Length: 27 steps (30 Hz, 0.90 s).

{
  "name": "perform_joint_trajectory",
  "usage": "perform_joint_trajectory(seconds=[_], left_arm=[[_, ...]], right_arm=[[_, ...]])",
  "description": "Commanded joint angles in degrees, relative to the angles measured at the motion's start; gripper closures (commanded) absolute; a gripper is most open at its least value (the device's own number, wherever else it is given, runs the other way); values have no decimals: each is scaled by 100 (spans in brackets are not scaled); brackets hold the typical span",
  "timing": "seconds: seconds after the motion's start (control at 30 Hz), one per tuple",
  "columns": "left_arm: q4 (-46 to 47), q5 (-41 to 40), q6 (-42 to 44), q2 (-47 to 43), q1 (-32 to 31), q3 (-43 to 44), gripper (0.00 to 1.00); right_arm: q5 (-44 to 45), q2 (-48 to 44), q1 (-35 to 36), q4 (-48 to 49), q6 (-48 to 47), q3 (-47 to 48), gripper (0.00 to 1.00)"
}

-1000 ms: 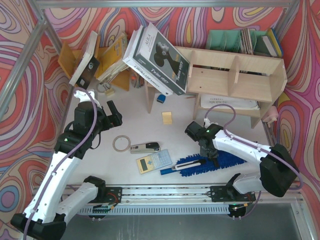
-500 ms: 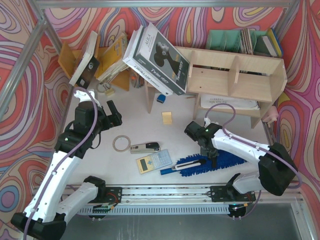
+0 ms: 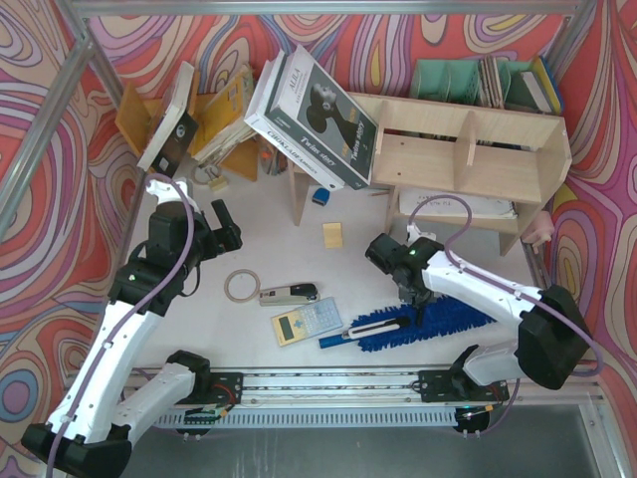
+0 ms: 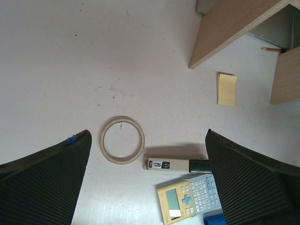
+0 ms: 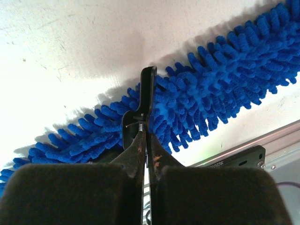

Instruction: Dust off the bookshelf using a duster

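The blue fluffy duster [image 3: 438, 321] lies on the table in front of the right arm, its thin handle pointing left. My right gripper [image 3: 422, 311] points down into its middle. In the right wrist view the jaws [image 5: 146, 137] are shut on a thin black piece that stands up out of the duster's fluff [image 5: 225, 79]. The pale plywood bookshelf [image 3: 468, 149] stands at the back right, and one of its legs [image 4: 229, 28] shows in the left wrist view. My left gripper [image 3: 227, 224] hovers open at the left, well away from the duster, with nothing between its fingers [image 4: 243, 178].
A tape ring [image 3: 241, 286], a stapler [image 3: 289, 294] and a calculator [image 3: 307, 322] lie between the arms. A yellow sticky note [image 3: 332, 234] lies near the shelf's left leg. Large books [image 3: 314, 115] lean on the shelf's left end. Green file holders [image 3: 448, 80] stand behind it.
The right arm's wrist has shifted slightly left and back over the duster, and its jaws have closed the last bit. The left arm has not moved.
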Motion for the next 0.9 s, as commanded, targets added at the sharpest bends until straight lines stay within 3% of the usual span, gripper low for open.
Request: perform_joint_trajectory(seconds=[0.0, 0.53, 0.87], left_arm=[[-108, -101, 69, -70, -11, -38, 2], [-126, -173, 77, -136, -5, -42, 2], [-132, -158, 77, -199, -3, -42, 1]], right_arm=[[379, -57, -17, -274, 81, 331, 90], [118, 227, 12, 732, -486, 892, 97], [-8, 861, 460, 1630, -710, 1213, 98]])
